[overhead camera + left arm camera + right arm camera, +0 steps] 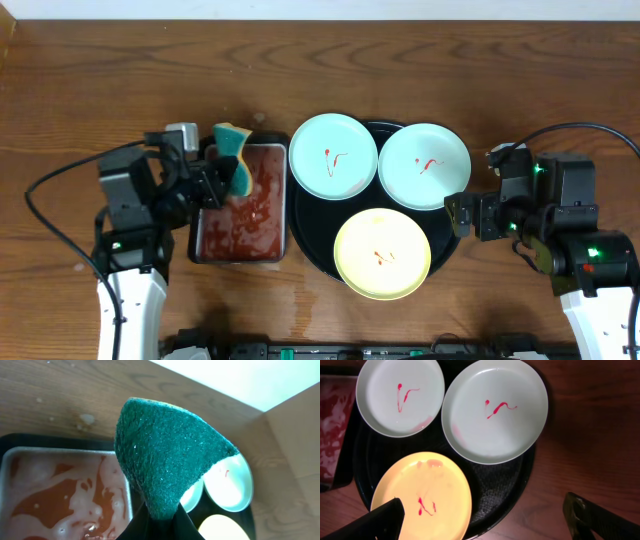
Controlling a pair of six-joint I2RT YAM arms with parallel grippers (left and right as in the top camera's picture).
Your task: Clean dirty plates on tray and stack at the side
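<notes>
Our left gripper (222,182) is clamped on a teal sponge (165,460), holding it above the small metal tray (245,228) of reddish, sudsy liquid. Our right gripper (460,214) has its jaws spread wide with nothing between them, just beside the right rim of the black tray (487,485). On that tray we see three red-smeared plates: the left mint plate (333,155), the right mint plate (424,166) and the yellow plate (382,253) nearest us, all above the brown worktop (100,80).
</notes>
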